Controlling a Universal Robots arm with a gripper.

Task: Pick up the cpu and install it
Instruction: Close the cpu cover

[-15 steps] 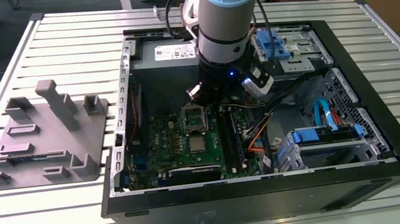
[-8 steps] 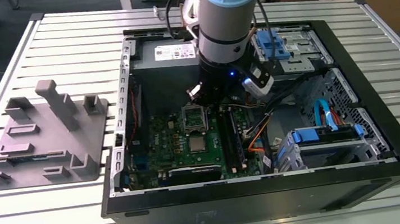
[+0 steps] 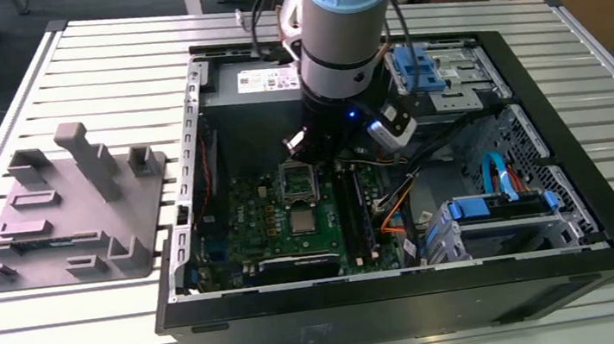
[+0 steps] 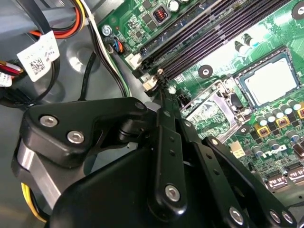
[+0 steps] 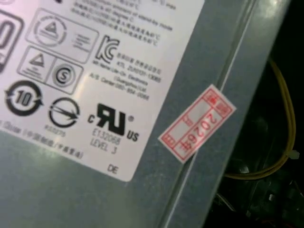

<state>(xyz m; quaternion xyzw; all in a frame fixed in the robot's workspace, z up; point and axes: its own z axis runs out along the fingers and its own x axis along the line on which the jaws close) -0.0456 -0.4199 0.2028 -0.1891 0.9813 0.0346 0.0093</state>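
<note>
On the desk (image 3: pixel 72 338), a grey fixture tray (image 3: pixel 62 208) lies at the exterior view's left beside the open computer case (image 3: pixel 414 294), where the cpu (image 3: pixel 302 219) lies flat on the motherboard (image 3: pixel 254 221) (silvery lid up), with the pincer (image 4: pixel 160 92) hovering near it, fingers pressed together.

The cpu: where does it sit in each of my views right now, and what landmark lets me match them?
Exterior view: the cpu is the silvery square on the green motherboard, just under the socket frame.
Second wrist view: the cpu lies beyond the socket frame.
First wrist view: it faces the power supply.
Shared landmarks: the memory slots run beside the cpu; the power supply ties in the first wrist view.
</note>
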